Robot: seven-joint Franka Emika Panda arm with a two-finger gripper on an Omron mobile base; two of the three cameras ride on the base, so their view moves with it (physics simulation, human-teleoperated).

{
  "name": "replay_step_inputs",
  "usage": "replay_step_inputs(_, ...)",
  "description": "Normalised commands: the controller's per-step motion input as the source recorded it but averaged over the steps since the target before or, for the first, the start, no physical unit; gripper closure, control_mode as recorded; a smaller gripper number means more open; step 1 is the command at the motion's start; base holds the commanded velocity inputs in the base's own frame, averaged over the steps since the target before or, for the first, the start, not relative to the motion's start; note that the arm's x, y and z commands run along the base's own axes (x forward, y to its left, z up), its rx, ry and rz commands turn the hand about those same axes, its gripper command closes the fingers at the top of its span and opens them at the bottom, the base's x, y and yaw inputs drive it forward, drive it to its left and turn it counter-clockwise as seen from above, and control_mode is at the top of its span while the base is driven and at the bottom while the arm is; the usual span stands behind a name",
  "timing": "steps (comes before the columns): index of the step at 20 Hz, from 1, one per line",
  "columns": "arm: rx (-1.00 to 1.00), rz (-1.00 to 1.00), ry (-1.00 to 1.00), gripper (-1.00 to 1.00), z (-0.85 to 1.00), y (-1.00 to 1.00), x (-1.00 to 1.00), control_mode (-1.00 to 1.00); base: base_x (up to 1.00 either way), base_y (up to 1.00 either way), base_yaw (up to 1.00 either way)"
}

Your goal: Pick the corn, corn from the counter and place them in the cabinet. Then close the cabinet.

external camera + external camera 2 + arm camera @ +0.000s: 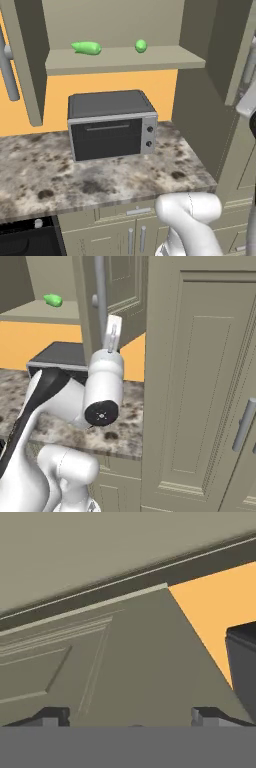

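I have the cabinet [125,60] open in front of me, and both pieces of corn are already inside it, lying on the lower shelf. In the left base view the 1st corn [86,48] lies lengthwise toward the left of the shelf, and the 2nd corn [141,46] sits well apart from it to the right, seen end-on as a small green ball. In the right base view I can pick out 1 green cob [53,300] on that shelf, past the edge of the open right door [117,296].

Both doors stand swung out. The left door's grey bar handle [7,67] shows at the left edge of the left base view, and the right door's handle [101,293] runs vertically just above my wrist in the right base view.

The jaws [130,719] are spread wide with nothing between them; in the hand view the 2 dark tips sit far apart at the bottom, facing a panelled beige door face close up. I cannot tell whether they touch it. An orange wall strip and a dark corner of the toaster oven [243,662] show on the right of that view.

The toaster oven [111,124] stands on the speckled surface [60,177], below the shelf.
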Motion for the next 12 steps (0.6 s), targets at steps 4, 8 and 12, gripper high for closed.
replay_step_inputs(4,0.07,0.04,-0.02,-1.0,0.32,0.98,0.81,-1.0,0.0,0.0,0.0)
replay_step_inputs(8,0.11,0.01,0.04,-1.0,0.23,0.82,1.0,-1.0,0.0,0.0,0.0)
replay_step_inputs(12,0.12,0.01,0.12,-1.0,0.14,0.6,1.0,-1.0,0.0,0.0,0.0)
